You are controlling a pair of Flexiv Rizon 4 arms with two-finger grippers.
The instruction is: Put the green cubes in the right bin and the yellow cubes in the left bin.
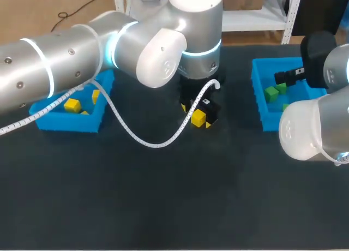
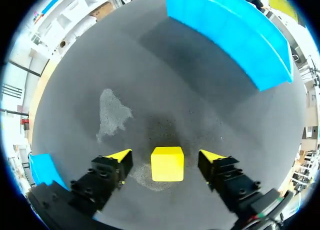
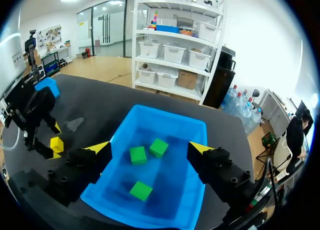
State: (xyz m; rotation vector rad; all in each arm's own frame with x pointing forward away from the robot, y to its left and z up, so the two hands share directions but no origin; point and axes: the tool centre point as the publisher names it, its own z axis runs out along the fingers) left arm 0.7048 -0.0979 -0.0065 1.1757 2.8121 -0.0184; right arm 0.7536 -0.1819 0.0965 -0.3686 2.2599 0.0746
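Left fingers (image 2: 119,156) stand apart in the left wrist view, one on each side of a yellow cube (image 2: 167,163) that sits flat on the dark tabletop (image 2: 150,80). A gap shows on both sides, so nothing is gripped yet. The cube looks roughly centred between the tips and square to them. From the head view, the left arm (image 1: 54,65) reaches in to the tabletop's middle. The cube lies there under its wrist, with the left bin (image 1: 68,123) at about nine o'clock from it, holding other yellow cubes (image 1: 72,105), and the right bin (image 1: 260,112) at about three o'clock. In the right wrist view, the right fingers (image 3: 98,149) are spread and hold nothing. They hang over the right bin, where three green cubes (image 3: 138,154) lie. The step in hand seems to be the grasp. It would go best with the tips kept level at the cube's mid-height, closing evenly on its two flat faces so it does not twist. The lift should be straight up before swinging toward nine o'clock, high enough to clear the bin wall.
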